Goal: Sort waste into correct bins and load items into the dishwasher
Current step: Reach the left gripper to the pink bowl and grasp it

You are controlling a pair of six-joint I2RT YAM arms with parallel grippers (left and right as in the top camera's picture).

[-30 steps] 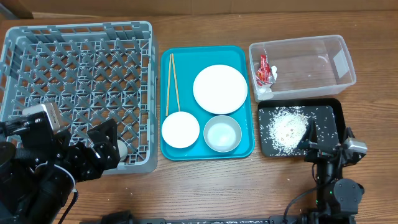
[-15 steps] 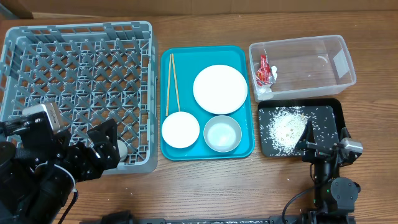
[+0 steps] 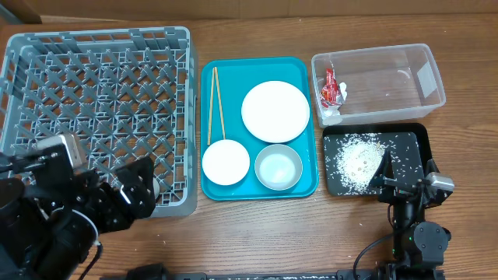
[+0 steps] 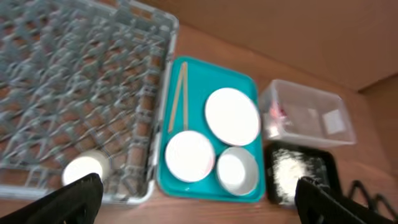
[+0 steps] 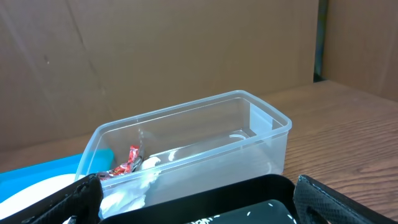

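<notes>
Waste: packet (image 3: pixel 332 85) in tub (image 3: pixel 389 78), rice (image 3: pixel 356 158) on black tray (image 3: pixel 412 152), sorted by kind | cup (image 4: pixel 84 169) in rack (image 3: pixel 93 85); plate (image 3: pixel 275 111), bowls (image 3: pixel 226 162), chopsticks (image 3: pixel 215 105) wait on teal tray (image 3: pixel 233 78) | your left gripper (image 4: pixel 200 202) and right gripper (image 3: pixel 406 180) gape empty, free to load.

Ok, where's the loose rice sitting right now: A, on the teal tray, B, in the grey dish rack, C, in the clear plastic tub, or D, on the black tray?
D: the rice grains lie in a white heap on the black tray, while the clear tub behind it holds the red packet and no rice.
</notes>
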